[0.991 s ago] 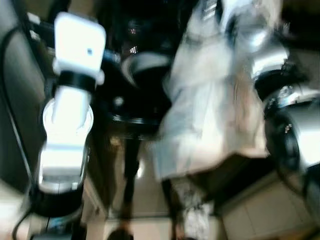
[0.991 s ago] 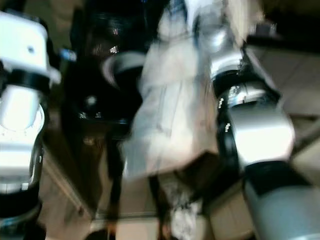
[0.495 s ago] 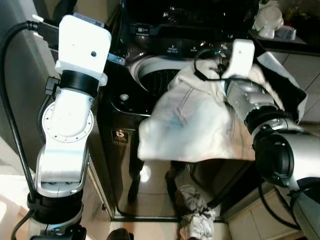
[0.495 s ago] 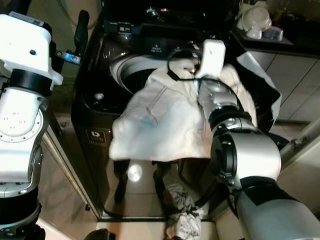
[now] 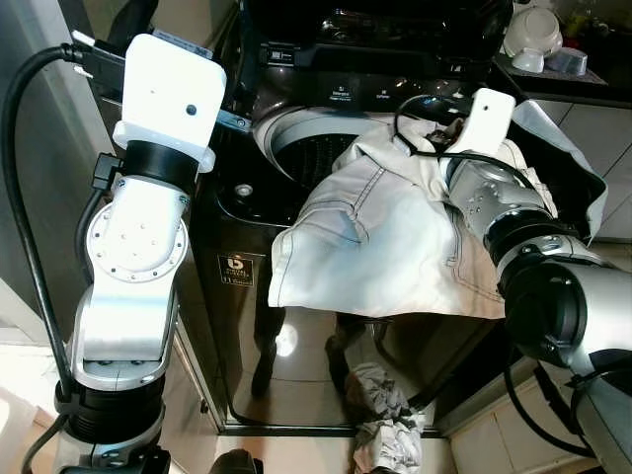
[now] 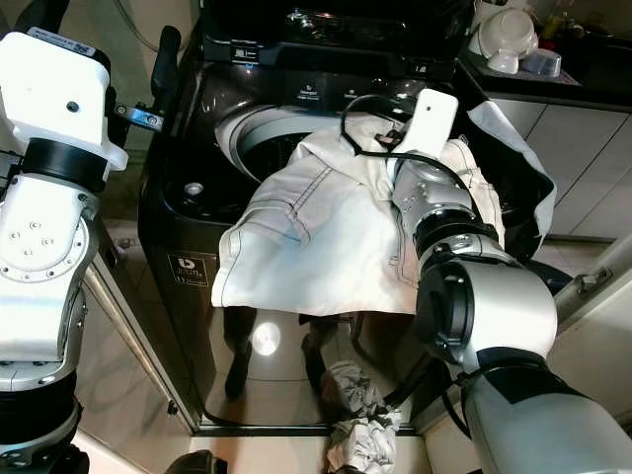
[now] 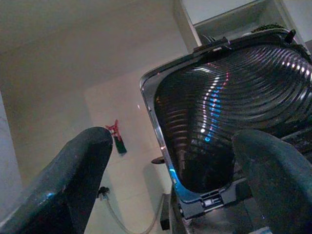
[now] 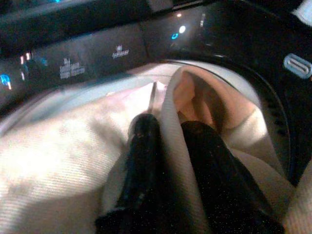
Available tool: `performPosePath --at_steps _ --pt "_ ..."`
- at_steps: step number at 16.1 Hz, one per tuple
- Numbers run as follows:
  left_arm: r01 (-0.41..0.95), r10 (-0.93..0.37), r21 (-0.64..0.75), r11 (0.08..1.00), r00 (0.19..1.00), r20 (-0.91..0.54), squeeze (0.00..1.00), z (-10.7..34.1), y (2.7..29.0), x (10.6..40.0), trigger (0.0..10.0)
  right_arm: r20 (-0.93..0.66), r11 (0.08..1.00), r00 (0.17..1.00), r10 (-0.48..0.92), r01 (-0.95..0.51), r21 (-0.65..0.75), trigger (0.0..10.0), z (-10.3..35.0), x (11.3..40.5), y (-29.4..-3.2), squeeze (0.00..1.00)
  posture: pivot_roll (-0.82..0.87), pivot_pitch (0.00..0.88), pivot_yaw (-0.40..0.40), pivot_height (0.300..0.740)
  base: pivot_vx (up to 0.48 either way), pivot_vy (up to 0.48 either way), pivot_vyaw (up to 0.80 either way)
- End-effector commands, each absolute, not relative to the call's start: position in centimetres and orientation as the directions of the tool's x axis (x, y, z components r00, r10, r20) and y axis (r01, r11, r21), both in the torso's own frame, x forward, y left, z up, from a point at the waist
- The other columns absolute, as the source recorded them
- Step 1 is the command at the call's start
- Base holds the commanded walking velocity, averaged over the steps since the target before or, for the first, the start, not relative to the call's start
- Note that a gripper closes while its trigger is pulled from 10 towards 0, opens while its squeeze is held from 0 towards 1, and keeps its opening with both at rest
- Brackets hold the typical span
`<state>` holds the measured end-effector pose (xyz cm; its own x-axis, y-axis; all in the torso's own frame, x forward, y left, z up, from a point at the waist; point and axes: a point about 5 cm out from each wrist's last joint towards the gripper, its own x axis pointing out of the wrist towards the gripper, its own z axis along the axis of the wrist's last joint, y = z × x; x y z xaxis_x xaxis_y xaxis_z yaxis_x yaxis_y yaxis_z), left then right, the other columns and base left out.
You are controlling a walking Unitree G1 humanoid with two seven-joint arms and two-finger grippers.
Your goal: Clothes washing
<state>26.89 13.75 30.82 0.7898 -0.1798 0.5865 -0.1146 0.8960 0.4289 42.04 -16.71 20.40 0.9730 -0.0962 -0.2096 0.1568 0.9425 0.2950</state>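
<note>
One crumpled garment [image 5: 385, 425] is seen lying on the floor [image 5: 296, 346] at the foot of the washing machine [image 6: 188, 247], not yet gathered. Above it, the white jeans [image 5: 380, 247] are draped over the machine's front rim, most of the cloth hanging outside and only the upper edge reaching the drum opening [image 5: 306, 148]. The right claw [image 8: 168, 141] is pressed together on a fold of the jeans just over the drum, below the control panel [image 8: 73, 63]. The left claw [image 7: 170, 170] is held spread and empty, raised beside the open lid [image 7: 229, 122]. For a clean load, the pinched fold is best carried further over the drum centre and lowered before release, so that the hanging weight is not allowed to drag the cloth back out. Compared with half a second ago, the jeans are spread flatter and the right wrist has come down.
</note>
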Motion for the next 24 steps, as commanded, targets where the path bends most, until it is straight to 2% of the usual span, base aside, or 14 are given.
performPosePath --at_steps 1,3,4,6,8,10,12,13,14,15,16,18,22,24 --pt "-0.107 -0.194 0.452 0.886 0.798 0.57 0.0 30.5 13.6 26.9 10.0 -0.18 0.917 0.975 -0.131 0.188 0.352 10.0 21.3 42.2 -17.3 1.0 0.17 0.0 -0.06 0.74 0.0 0.0 0.0" --pt "-0.108 -0.192 0.453 0.885 0.8 0.568 0.0 30.4 13.6 26.9 10.0 -0.118 0.837 0.979 -0.167 0.204 0.507 10.0 23.2 42.4 -18.0 1.0 0.17 0.0 -0.062 0.74 0.0 0.0 0.0" --pt "-0.11 -0.191 0.453 0.885 0.801 0.567 0.0 30.4 13.6 26.9 10.0 -0.087 0.762 0.977 -0.194 0.206 0.613 10.0 24.5 42.6 -18.5 1.0 0.17 0.0 -0.061 0.74 0.0 0.0 0.0" --pt "-0.112 -0.19 0.455 0.884 0.802 0.566 0.0 30.3 13.5 27.0 10.0 -0.048 0.688 0.975 -0.215 0.186 0.701 10.0 26.1 42.7 -18.9 1.0 0.17 0.0 -0.061 0.74 0.0 0.0 0.0" --pt "-0.111 -0.191 0.456 0.883 0.802 0.566 0.0 30.2 13.4 27.1 10.0 -0.002 0.655 0.975 -0.222 0.151 0.741 10.0 27.6 42.8 -19.0 1.0 0.17 0.0 -0.061 0.74 0.0 0.0 0.0" --pt "-0.113 -0.191 0.456 0.883 0.8 0.568 0.0 30.2 13.4 27.1 10.0 0.065 0.664 0.972 -0.227 0.106 0.74 10.0 29.4 42.8 -19.2 1.0 0.16 0.0 -0.062 0.74 0.0 0.0 0.0" --pt "-0.113 -0.189 0.453 0.884 0.801 0.568 0.0 30.1 13.3 27.2 10.0 0.139 0.704 0.964 -0.228 0.065 0.707 10.0 31.2 42.7 -19.4 1.0 0.15 0.0 -0.064 0.74 0.0 0.0 0.0" --pt "-0.115 -0.188 0.454 0.884 0.801 0.569 0.0 30.1 13.3 27.2 10.0 0.23 0.849 0.944 -0.237 0.086 0.521 10.0 32.8 42.5 -19.5 1.0 0.15 0.0 -0.067 0.74 0.0 0.0 0.0" --pt "-0.114 -0.187 0.455 0.883 0.803 0.565 0.0 29.9 13.2 27.2 10.0 0.333 0.958 0.913 -0.235 0.16 0.237 10.0 34.5 42.2 -19.3 1.0 0.15 0.0 -0.074 0.74 0.0 0.0 0.0" --pt "-0.114 -0.187 0.455 0.883 0.803 0.565 0.0 29.9 13.2 27.2 10.0 0.333 0.958 0.913 -0.235 0.16 0.237 10.0 34.5 42.2 -19.3 1.0 0.15 0.0 -0.074 0.74 0.0 0.0 0.0" --pt "-0.104 -0.186 0.472 0.876 0.83 0.527 0.0 29.1 13.2 27.6 10.0 0.454 0.977 0.868 -0.2 0.215 0.019 10.0 35.9 41.8 -18.8 0.0 0.15 0.0 -0.078 0.74 0.0 0.0 0.0" --pt "-0.057 -0.21 0.503 0.862 0.864 0.457 0.0 27.6 12.7 27.9 10.0 0.621 0.968 0.768 -0.157 0.245 -0.057 10.0 36.4 40.6 -19.3 0.0 0.13 0.0 -0.08 0.74 0.0 0.0 0.0" --pt "0.008 -0.246 0.492 0.871 0.872 0.422 0.0 26.7 12.0 28.3 10.0 0.706 0.951 0.673 -0.22 0.31 0.0 10.0 32.6 37.6 -21.0 0.0 0.05 0.0 -0.058 0.74 0.0 0.0 0.0" --pt "0.012 -0.201 0.4 0.916 0.879 0.433 0.0 26.6 12.3 28.6 10.0 0.733 0.963 0.666 -0.137 0.263 -0.059 10.0 29.7 33.4 -18.9 0.0 0.0 0.0 -0.034 0.74 0.0 0.0 0.0"
